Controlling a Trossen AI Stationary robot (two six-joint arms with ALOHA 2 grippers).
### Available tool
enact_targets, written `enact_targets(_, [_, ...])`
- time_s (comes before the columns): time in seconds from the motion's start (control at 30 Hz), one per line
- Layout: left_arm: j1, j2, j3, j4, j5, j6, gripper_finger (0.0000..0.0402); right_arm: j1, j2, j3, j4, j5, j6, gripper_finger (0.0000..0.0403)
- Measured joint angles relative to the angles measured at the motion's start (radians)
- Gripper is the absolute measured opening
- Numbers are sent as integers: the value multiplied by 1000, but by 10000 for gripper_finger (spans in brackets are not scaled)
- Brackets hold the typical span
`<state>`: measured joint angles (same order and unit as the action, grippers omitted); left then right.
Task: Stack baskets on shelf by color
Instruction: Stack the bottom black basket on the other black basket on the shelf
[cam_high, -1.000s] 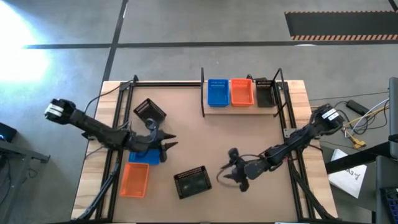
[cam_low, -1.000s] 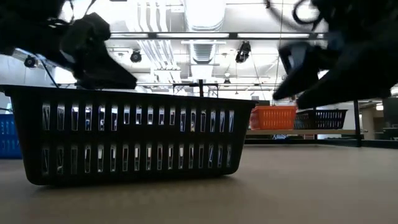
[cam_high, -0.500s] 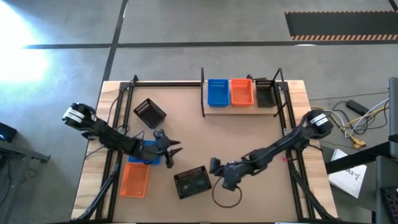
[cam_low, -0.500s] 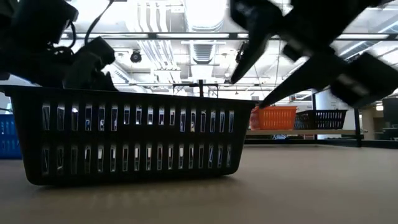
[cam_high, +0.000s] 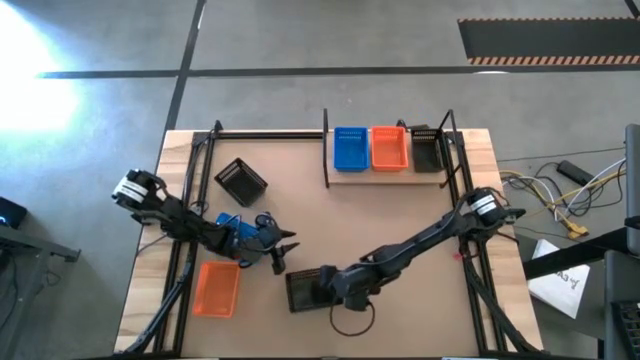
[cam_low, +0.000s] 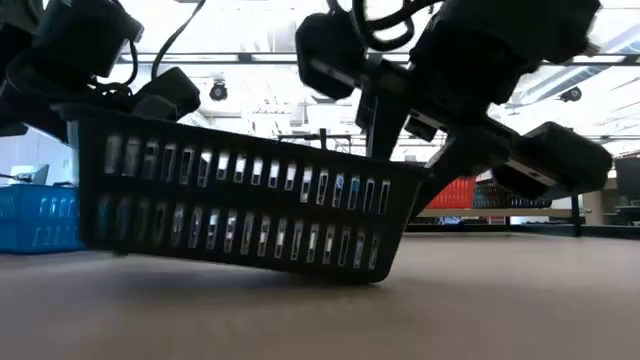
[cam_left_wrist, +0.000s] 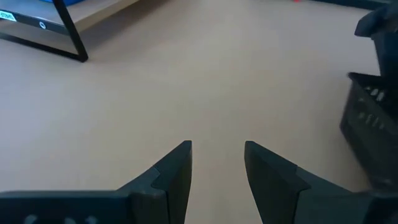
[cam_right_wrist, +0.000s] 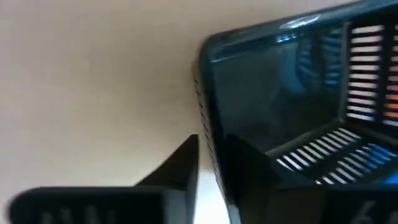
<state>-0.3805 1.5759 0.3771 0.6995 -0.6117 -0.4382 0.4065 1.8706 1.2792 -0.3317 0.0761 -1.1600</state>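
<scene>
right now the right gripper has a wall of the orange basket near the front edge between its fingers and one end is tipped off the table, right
Not quite: it is a black basket, not orange. The right gripper straddles its wall in the right wrist view, and the low view shows one end tipped off the table. The orange basket sits apart, by the left gripper.

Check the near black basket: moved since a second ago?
Yes. The near black basket was flat; now its left end is tipped up off the tabletop, with the right gripper straddling its wall.
</scene>
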Motion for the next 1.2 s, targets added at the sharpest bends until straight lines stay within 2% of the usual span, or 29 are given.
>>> enact_targets(0.1, [-1,-2,0,3,3,-1,132,1,2,23,-52,3,132,20])
enact_targets(0.3, [-1,-1,1,22,5,-1,132,23,-85,28,-212,60,540,9])
enact_targets(0.43, [-1,0,2,37,5,2,132,10,-199,-10,-437,109,926,9])
enact_targets(0.5, [-1,0,2,42,5,3,132,-7,-277,-62,-547,183,1102,9])
enact_targets(0.63, [1,0,2,68,-10,37,132,-86,-456,-176,-673,285,1252,8])
enact_targets(0.77, [2,0,2,151,-48,108,132,-296,-617,-243,-758,284,1218,8])
enact_targets(0.9, [14,0,2,279,-52,234,132,-592,-707,-241,-776,281,989,8])
enact_targets(1.07, [51,0,2,407,-53,416,132,-931,-688,-161,-827,242,676,8])
enact_targets(1.2, [100,0,2,444,-53,511,132,-1075,-629,-108,-894,233,533,8])
